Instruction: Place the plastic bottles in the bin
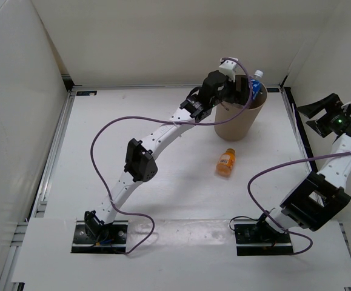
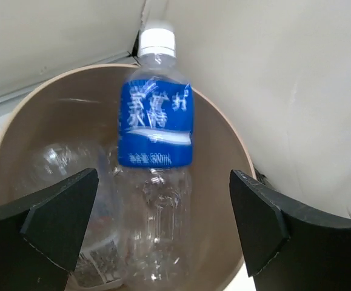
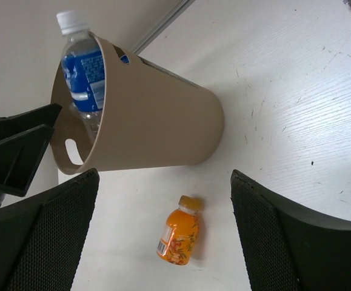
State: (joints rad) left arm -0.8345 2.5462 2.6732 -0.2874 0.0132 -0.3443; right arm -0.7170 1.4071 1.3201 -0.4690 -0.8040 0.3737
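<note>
The tan bin (image 1: 240, 121) stands at the back of the table, right of centre. My left gripper (image 1: 243, 91) is open above its rim. A clear bottle with a blue label and white cap (image 2: 156, 133) stands loose inside the bin (image 2: 223, 127), between the open fingers and touching neither; it looks blurred. Its cap pokes above the rim (image 1: 257, 75). At least one other clear bottle (image 2: 93, 257) lies in the bin. The short orange bottle (image 1: 226, 162) lies on the table in front of the bin. My right gripper (image 1: 308, 114) is open and empty at the right edge, facing the orange bottle (image 3: 180, 233).
White walls close the table at the back and both sides. A metal rail (image 1: 299, 130) runs along the right edge beside my right arm. The left arm's purple cable (image 1: 102, 136) loops over the table's left half. The bin (image 3: 157, 121) stands near the back right corner.
</note>
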